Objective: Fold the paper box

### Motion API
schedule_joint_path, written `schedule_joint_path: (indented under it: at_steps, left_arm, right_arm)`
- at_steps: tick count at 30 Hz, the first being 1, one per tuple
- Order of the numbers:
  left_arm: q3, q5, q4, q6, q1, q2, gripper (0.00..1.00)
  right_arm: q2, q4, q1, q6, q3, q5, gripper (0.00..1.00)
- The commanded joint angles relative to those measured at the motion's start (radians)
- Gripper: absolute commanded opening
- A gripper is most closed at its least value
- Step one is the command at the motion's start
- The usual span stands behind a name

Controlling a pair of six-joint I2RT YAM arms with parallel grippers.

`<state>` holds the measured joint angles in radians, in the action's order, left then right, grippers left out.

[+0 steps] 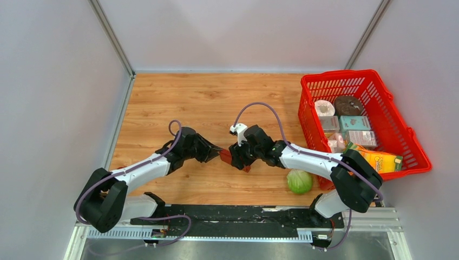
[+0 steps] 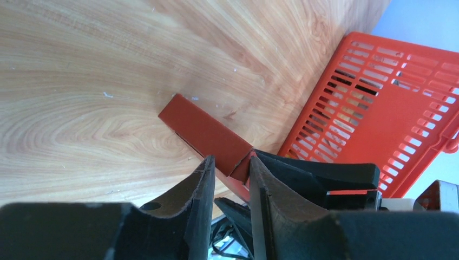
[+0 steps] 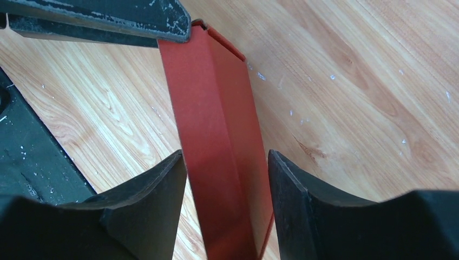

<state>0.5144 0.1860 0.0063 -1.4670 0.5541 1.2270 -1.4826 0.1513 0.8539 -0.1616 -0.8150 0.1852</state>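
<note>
The paper box (image 1: 226, 156) is a dark red creased cardboard piece held above the wooden table between my two grippers. My left gripper (image 1: 216, 151) grips one end; in the left wrist view the box (image 2: 205, 130) runs away from the tips of that gripper (image 2: 231, 162), with a folded corner pinched between them. My right gripper (image 1: 234, 157) holds the other end; in the right wrist view the box (image 3: 216, 108) fills the gap of this gripper (image 3: 226, 157) and touches both fingers. The left gripper's finger (image 3: 108, 16) shows at the box's far end.
A bright red mesh basket (image 1: 338, 75) with several packaged goods stands at the right; it also shows in the left wrist view (image 2: 379, 108). A green lettuce (image 1: 299, 181) lies beside the right arm. The black base rail (image 1: 233, 214) runs along the near edge.
</note>
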Motion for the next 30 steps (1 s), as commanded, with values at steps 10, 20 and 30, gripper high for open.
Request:
schedule_joint_path:
  at_steps: [10, 20, 30]
  left_arm:
    - [-0.024, -0.083, 0.118, 0.011, 0.047, 0.086, 0.20]
    - [0.050, -0.129, 0.021, 0.085, 0.073, 0.118, 0.20]
    - [0.055, -0.135, 0.023, 0.093, 0.079, 0.134, 0.20]
  right_arm:
    - [0.010, -0.064, -0.036, -0.067, 0.034, 0.033, 0.63]
    - [0.117, 0.128, -0.194, -0.292, 0.033, 0.199, 0.77]
    - [0.242, 0.220, -0.303, -0.293, 0.086, 0.342, 0.68]
